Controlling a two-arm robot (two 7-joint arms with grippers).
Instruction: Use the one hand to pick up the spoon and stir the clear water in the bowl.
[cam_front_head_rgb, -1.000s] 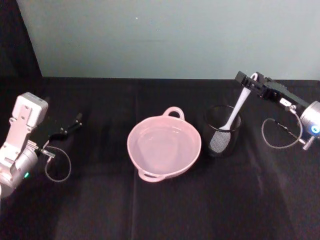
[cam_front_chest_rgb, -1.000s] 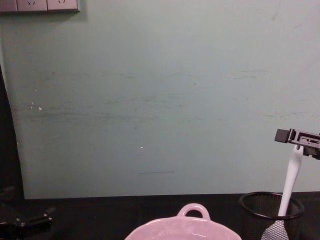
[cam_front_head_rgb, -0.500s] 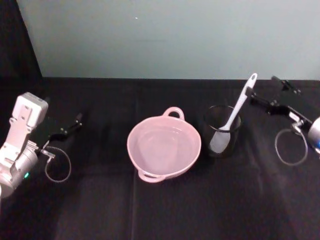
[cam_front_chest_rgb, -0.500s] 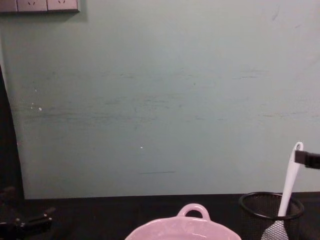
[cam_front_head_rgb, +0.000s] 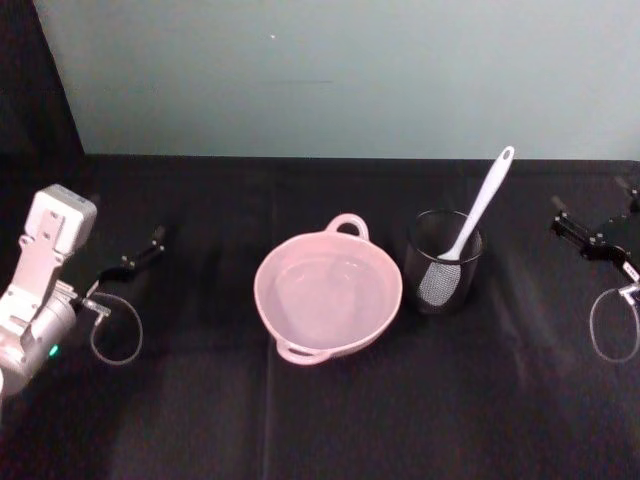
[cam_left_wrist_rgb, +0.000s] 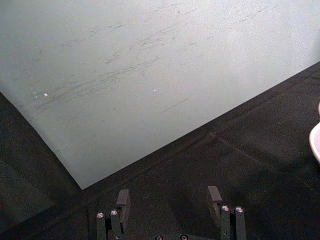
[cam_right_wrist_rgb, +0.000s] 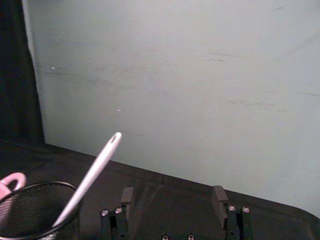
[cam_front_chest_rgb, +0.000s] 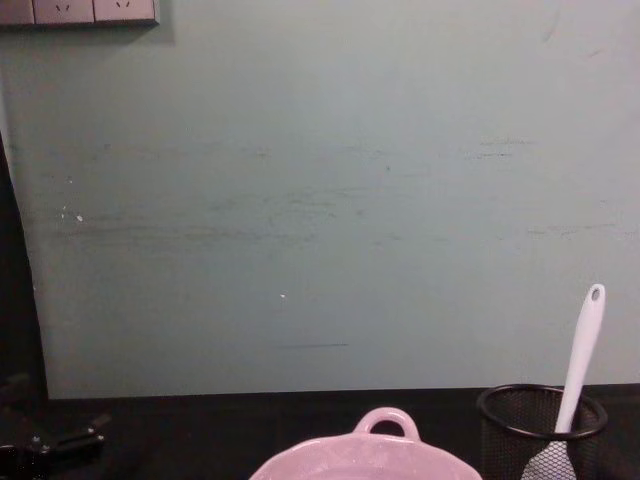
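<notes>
The white spoon (cam_front_head_rgb: 478, 217) stands blade-down in a black wire-mesh cup (cam_front_head_rgb: 444, 264), its handle leaning up and to the right with nothing holding it. The chest view shows the spoon (cam_front_chest_rgb: 580, 358) rising out of the cup (cam_front_chest_rgb: 540, 418). The pale pink bowl (cam_front_head_rgb: 385, 300) sits left of the cup and holds clear water. My right gripper (cam_front_head_rgb: 590, 205) is open, well to the right of the spoon. In the right wrist view its fingers (cam_right_wrist_rgb: 218, 196) stand apart, and the spoon handle (cam_right_wrist_rgb: 95, 172) is off to one side. My left gripper (cam_front_head_rgb: 140, 252) rests open at the far left.
A black cloth (cam_front_head_rgb: 330, 420) covers the table, backed by a pale green wall (cam_front_head_rgb: 330, 70). The left gripper (cam_left_wrist_rgb: 168, 197) faces that wall, with the bowl's rim (cam_left_wrist_rgb: 316, 145) at the picture's edge. A grey cable loop (cam_front_head_rgb: 612, 328) hangs by the right wrist.
The right gripper was open beside the spoon's handle tip a second ago. It drew back to the right. The spoon stayed in the mesh cup. The left arm is still.
</notes>
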